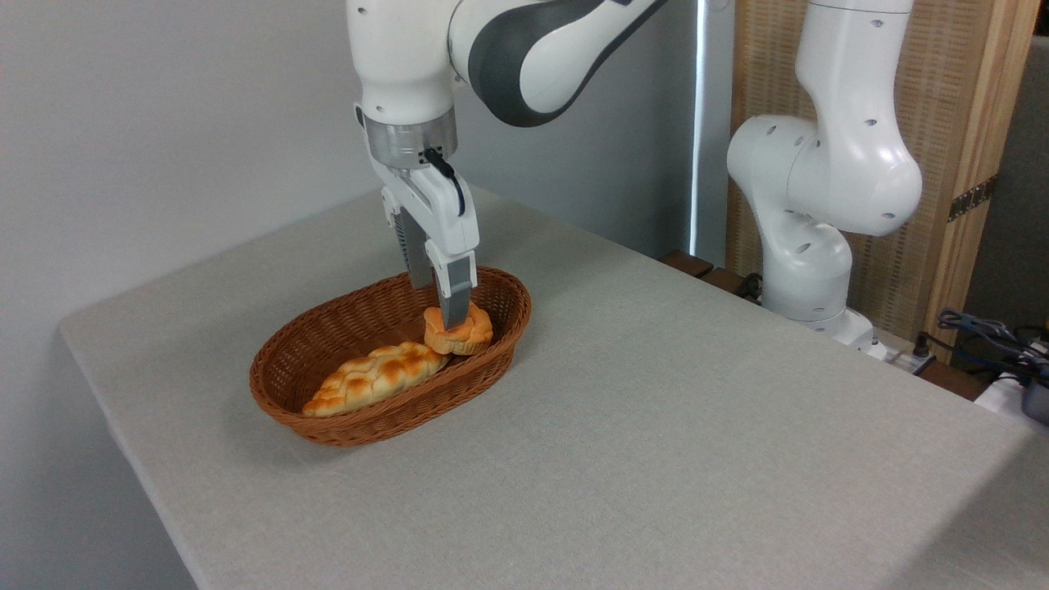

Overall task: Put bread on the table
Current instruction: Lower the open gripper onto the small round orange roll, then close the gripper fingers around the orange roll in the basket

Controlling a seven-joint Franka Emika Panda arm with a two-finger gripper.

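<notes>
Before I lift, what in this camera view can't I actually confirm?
- End effector contact: the gripper is open, not clamping the bread, but the near finger hides whether the fingertips touch it.
- Bread underside: hidden by the basket wall; whether it rests on the floor or the braided loaf is unclear.
- Arm upper links: cut off by the top edge.
- Table front: cut off by the bottom edge.
</notes>
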